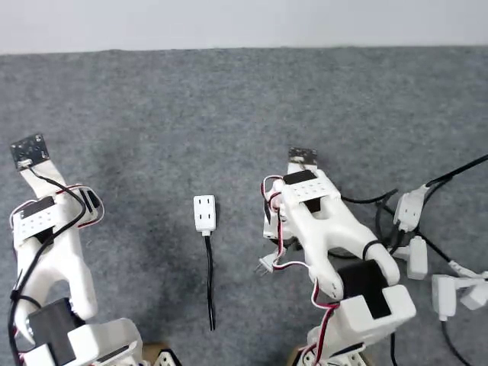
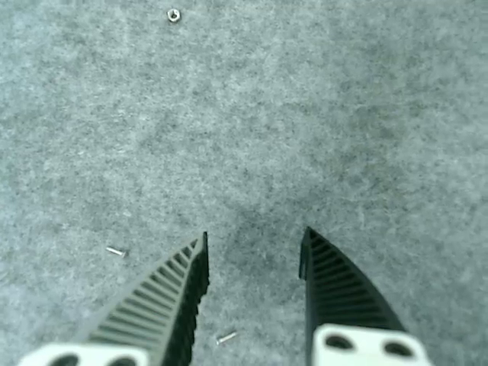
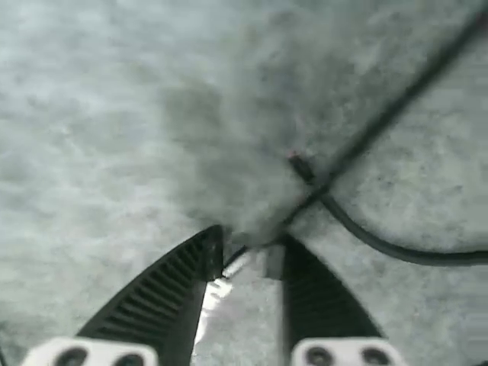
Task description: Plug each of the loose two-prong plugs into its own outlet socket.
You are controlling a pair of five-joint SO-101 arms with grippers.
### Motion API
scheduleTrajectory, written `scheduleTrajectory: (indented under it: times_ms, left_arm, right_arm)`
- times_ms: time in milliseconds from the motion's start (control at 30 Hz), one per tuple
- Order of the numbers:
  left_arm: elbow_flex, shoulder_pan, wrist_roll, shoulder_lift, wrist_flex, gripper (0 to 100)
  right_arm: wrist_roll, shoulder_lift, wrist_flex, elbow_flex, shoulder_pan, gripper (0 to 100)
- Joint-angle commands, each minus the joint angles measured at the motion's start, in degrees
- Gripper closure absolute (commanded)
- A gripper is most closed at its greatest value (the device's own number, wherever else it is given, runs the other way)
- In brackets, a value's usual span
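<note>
A white outlet block (image 1: 204, 213) with several sockets lies mid-table, and its black cord (image 1: 210, 282) runs toward the front edge. Several white outlet blocks (image 1: 408, 207) (image 1: 417, 258) (image 1: 444, 296) lie loose at the right on black cables, and a white two-prong plug lies by my right gripper. The left arm (image 1: 46, 229) is folded back at the left; my left gripper (image 2: 255, 244) hangs open over bare carpet with nothing in it. The right arm (image 1: 328, 229) stands between the outlet block and the other blocks. My right gripper (image 3: 250, 242) sits low on the carpet, open by a narrow gap, and a thin black cable (image 3: 381, 114) runs up to that gap.
Grey carpet covers the table. A small nut (image 2: 174, 14) and two loose screws (image 2: 116, 251) (image 2: 226, 337) lie under the left gripper. A thicker black cable (image 3: 396, 252) curves past the right gripper. Tangled cables (image 1: 450, 179) trail off the right edge.
</note>
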Motion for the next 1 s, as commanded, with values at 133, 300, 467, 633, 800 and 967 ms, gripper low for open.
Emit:
scheduleTrajectory:
  times_ms: [133,300,467,633,800,967]
  left_arm:
    - [-0.57,0.44,-0.53,-0.18,-1.05,81]
    - [-0.57,0.53,-0.53,-0.18,-1.05,81]
    - [-0.48,0.53,-0.53,-0.18,-1.05,81]
    - [-0.48,0.53,-0.53,-0.18,-1.05,81]
    - [-0.4,0.53,-0.53,-0.18,-1.05,81]
    - [-0.4,0.53,-0.53,-0.18,-1.05,81]
  right_arm:
    - [6.33,-11.47,0.48,2.9,2.15,99.1]
    - [12.92,-17.27,2.68,3.96,2.42,99.1]
    - [23.3,-16.22,1.54,3.69,1.89,99.1]
    - [28.84,-8.75,-1.01,3.08,1.89,98.9]
    - [30.24,-1.01,0.75,-3.52,1.98,98.8]
    - [30.24,2.07,6.55,-9.23,1.98,90.1]
